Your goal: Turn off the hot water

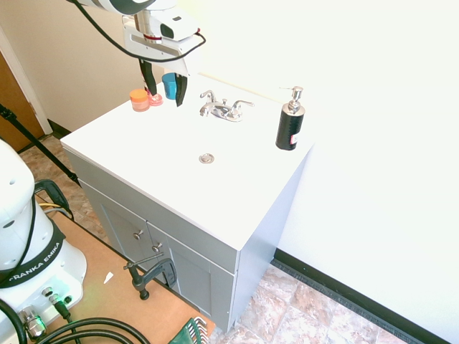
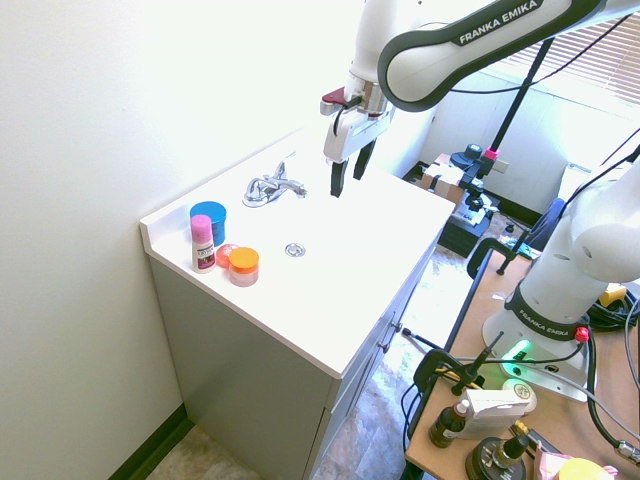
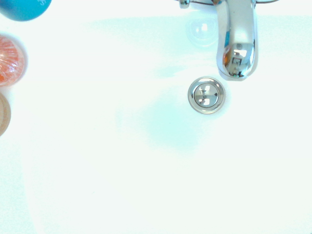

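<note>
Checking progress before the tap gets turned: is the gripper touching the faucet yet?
Apart. In the second exterior view the gripper hangs open above the basin, with white sink showing between it and the faucet.

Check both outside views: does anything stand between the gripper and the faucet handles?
Nothing visible does. The gripper hangs open in the air above the sink, beside the faucet; the jars and soap bottle stand off to the sides.

I count one chrome faucet (image 1: 224, 109), one drain (image 1: 206, 158), one black soap dispenser (image 1: 290, 120), one blue cup (image 2: 209, 219), one pink bottle (image 2: 203, 244), and one orange-lidded jar (image 2: 243, 266).
</note>
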You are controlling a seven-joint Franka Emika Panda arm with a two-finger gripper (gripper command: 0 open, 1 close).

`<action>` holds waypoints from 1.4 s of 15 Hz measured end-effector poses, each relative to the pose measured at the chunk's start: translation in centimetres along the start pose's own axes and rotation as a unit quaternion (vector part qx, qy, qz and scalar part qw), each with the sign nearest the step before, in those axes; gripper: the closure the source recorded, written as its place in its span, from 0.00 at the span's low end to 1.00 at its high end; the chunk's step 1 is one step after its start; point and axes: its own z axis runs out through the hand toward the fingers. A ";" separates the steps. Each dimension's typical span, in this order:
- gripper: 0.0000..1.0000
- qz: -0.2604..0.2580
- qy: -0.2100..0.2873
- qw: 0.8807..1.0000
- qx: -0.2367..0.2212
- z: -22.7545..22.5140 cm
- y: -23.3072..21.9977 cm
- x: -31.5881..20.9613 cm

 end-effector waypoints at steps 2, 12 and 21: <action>0.00 0.000 0.000 1.000 -0.001 0.1 -0.1 0.1; 0.00 0.098 0.140 0.985 -0.011 3.1 -9.1 6.5; 0.00 0.108 0.137 0.984 -0.036 7.6 -11.3 8.7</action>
